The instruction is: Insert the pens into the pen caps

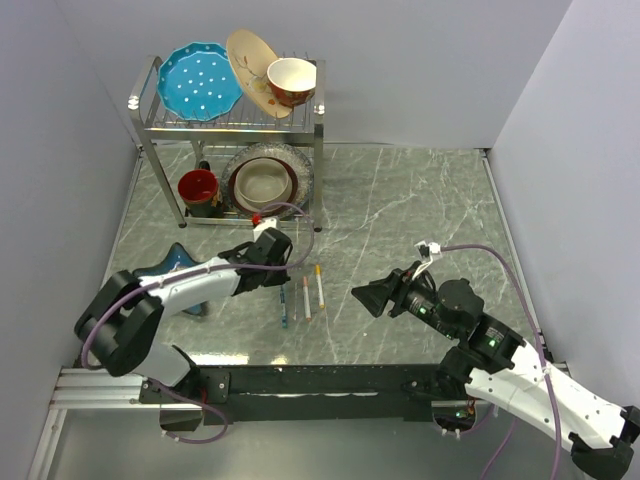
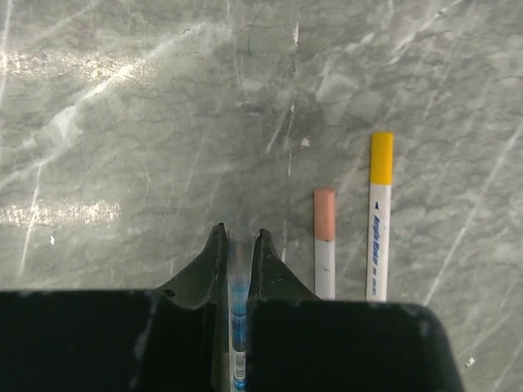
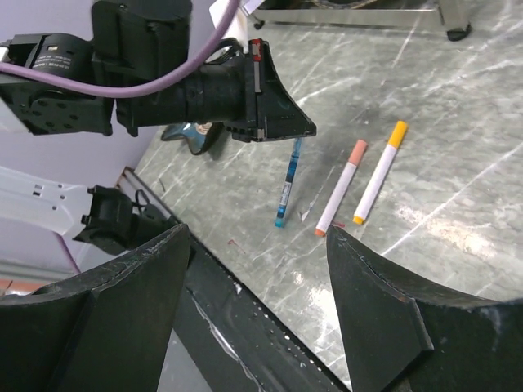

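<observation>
Left claw (image 2: 241,235) tight on the blue pen (image 3: 288,184), right claw (image 3: 257,237) wide apart, two white pens (image 3: 337,198) just beside.

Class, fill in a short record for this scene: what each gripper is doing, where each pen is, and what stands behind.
left gripper: shut on the blue pen, gripping near one end
right gripper: open, empty, apart from the pens
pink-capped white pen: lying flat on the table, beside the blue pen
yellow-capped white pen: lying flat, parallel to the pink-capped one, not touching
background: dish rack holding plates and bowls
</observation>
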